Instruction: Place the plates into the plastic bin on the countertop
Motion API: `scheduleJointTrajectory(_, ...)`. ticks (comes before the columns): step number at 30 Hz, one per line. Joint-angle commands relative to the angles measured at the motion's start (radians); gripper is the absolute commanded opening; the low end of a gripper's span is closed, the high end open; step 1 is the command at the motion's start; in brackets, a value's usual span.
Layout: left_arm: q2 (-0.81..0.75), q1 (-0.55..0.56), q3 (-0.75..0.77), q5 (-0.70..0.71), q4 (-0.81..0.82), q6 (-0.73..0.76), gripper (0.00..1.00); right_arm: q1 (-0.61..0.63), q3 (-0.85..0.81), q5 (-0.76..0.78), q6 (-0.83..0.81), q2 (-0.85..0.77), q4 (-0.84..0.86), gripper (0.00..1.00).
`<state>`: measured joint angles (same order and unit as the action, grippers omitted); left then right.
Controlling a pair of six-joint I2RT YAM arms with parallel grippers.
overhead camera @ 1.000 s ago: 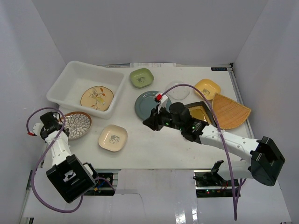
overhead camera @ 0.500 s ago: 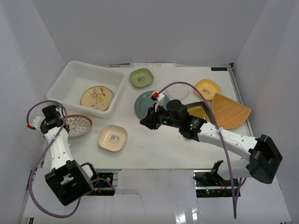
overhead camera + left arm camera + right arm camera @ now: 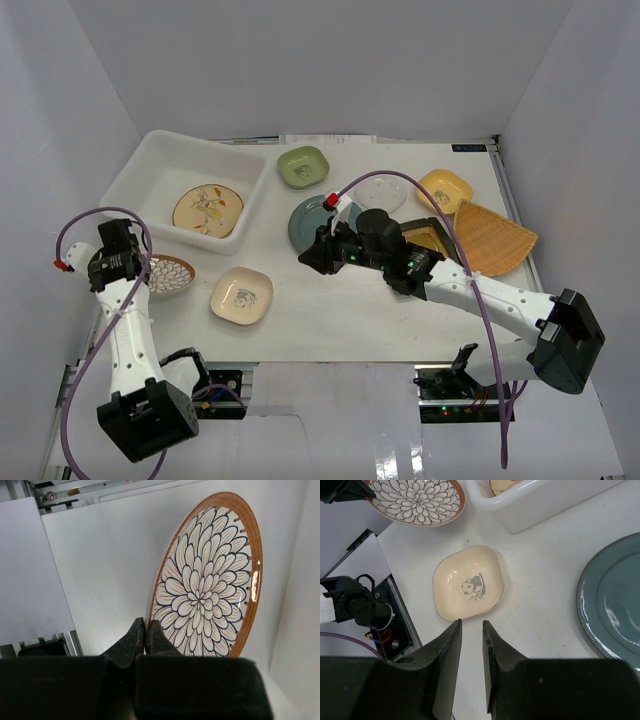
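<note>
The left arm has lifted up; the left gripper (image 3: 146, 631) pinches the rim of the tilted brown chrysanthemum plate (image 3: 205, 580), with the plastic bin (image 3: 210, 150) at its 12 o'clock. The thin-edge pinch may slip. The right gripper (image 3: 470, 630) hovers parted.

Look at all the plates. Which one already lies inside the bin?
The cream floral plate. It alone lies in the bin; the left gripper holds the brown plate, and the rest lie on the table.

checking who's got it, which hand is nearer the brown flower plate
Left. The left hand pinches the rim of the brown flower plate; the right hand hovers well away, beyond the cream panda dish.
</note>
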<state>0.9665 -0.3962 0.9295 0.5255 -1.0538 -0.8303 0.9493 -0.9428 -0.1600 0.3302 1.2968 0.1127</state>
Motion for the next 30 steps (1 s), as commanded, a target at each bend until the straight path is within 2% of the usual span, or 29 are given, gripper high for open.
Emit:
scheduleJointTrajectory(1, -0.112, 0.016, 0.065, 0.035, 0.092, -0.03, 0.0, 0.003, -0.042, 0.013, -0.017, -0.03, 0.005, 0.29)
scheduleJointTrajectory(5, -0.134, 0.026, 0.095, 0.022, 0.101, -0.027, 0.0, 0.003, -0.028, 0.027, -0.023, -0.048, 0.005, 0.3)
scheduleJointTrajectory(12, -0.112, 0.082, 0.412, 0.008, 0.097, -0.004, 0.0, 0.003, -0.028, 0.031, -0.023, -0.037, -0.004, 0.3)
scheduleJointTrajectory(15, -0.129, 0.103, 0.466, -0.001, 0.107, -0.016, 0.0, 0.002, -0.028, 0.039, -0.023, -0.036, -0.007, 0.3)
scheduleJointTrajectory(18, -0.14, 0.115, 0.476, -0.08, 0.172, -0.012, 0.0, -0.001, -0.024, 0.046, -0.025, -0.033, -0.008, 0.3)
scheduleJointTrajectory(20, -0.131, 0.115, 0.459, -0.189, 0.257, -0.01, 0.0, -0.003, -0.022, 0.05, -0.026, -0.03, -0.013, 0.3)
scheduleJointTrajectory(22, -0.088, 0.115, 0.43, -0.301, 0.338, -0.033, 0.0, -0.006, -0.011, 0.05, -0.031, -0.033, -0.011, 0.3)
scheduleJointTrajectory(25, -0.009, 0.115, 0.385, -0.396, 0.46, -0.035, 0.0, -0.004, 0.01, 0.063, -0.045, -0.054, -0.015, 0.3)
scheduleJointTrajectory(30, 0.145, 0.115, 0.382, -0.479, 0.59, 0.013, 0.0, -0.006, 0.047, 0.08, -0.057, -0.108, -0.033, 0.3)
